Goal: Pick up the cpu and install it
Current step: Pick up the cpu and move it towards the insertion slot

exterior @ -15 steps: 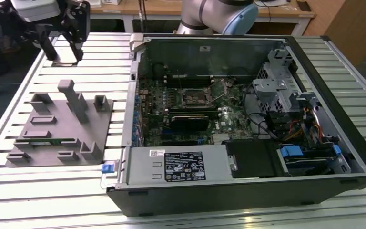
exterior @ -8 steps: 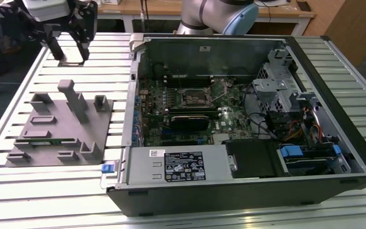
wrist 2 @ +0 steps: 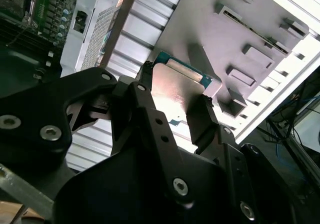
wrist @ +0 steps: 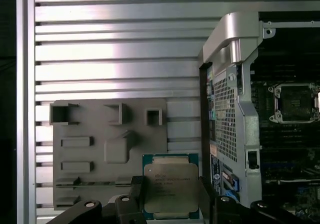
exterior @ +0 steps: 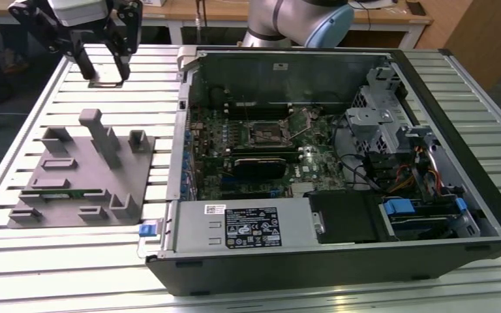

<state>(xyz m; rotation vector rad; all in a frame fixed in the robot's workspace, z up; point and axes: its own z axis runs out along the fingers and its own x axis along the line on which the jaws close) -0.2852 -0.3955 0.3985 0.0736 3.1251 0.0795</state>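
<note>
Exterior view, far left: I see the gripper [exterior: 106,74] hanging high over the slatted table [exterior: 24,261]. Its fingers [wrist: 137,196] are drawn in narrow, one on each of two opposite edges of the cpu [wrist: 170,186]. In both wrist views the chip sits flat between them, silver top showing, lifted off the slats. Below it and nearer the camera, the grey tray [exterior: 68,195] lies on the table. Just beside the tray, to the exterior view's right, the open computer case [exterior: 485,156] lies on its side. The motherboard [exterior: 233,130] is exposed, its socket [exterior: 263,134] open, well apart from the held chip.
</note>
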